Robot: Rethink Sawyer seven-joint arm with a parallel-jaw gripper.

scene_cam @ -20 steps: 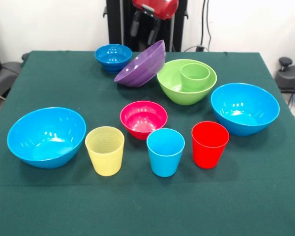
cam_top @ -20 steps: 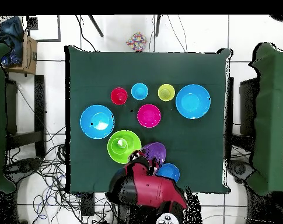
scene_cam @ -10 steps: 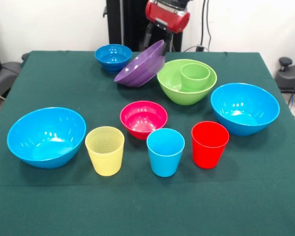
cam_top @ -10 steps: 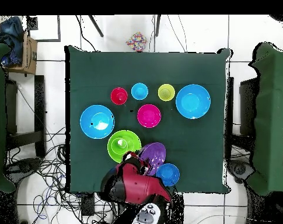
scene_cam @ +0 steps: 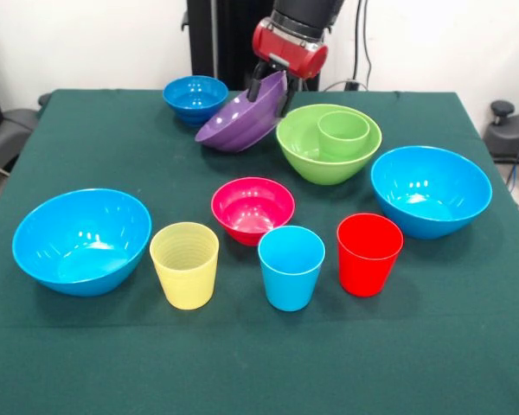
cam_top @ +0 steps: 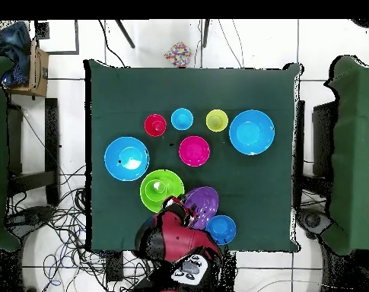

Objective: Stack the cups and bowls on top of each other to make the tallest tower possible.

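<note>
The gripper [scene_cam: 271, 86] is open around the raised rim of the purple bowl [scene_cam: 240, 118], one black finger on each side of the rim. The purple bowl is steeply tilted, its opening turned away from the lime-green bowl [scene_cam: 304, 153], with its low edge on the green worktop [scene_cam: 112, 156]. The red and black arm [scene_cam: 294, 35] comes down from above onto that rim.

The lime-green bowl serves as the landmark here. It sits upright just beside the purple bowl, and the green cup [scene_cam: 343, 134] stands upright inside it. The small dark blue bowl [scene_cam: 195, 98] lies beyond the purple bowl from it, close to the purple bowl's low side; whether the two touch cannot be told. One large light blue bowl [scene_cam: 430, 190] sits near the lime-green bowl on its other side, apart from it. The pink-red bowl [scene_cam: 253, 208] rests in front of the lime-green bowl, toward the camera in the front view. Farther forward stand three upright cups in a row: the red cup [scene_cam: 368, 253], the light blue cup [scene_cam: 291, 267] and the pale yellow cup [scene_cam: 184, 264]. The second large light blue bowl [scene_cam: 81, 239] sits well apart from the lime-green bowl, just beside the pale yellow cup.

In the overhead view the arm covers part of the purple bowl beside the lime-green bowl.
</note>
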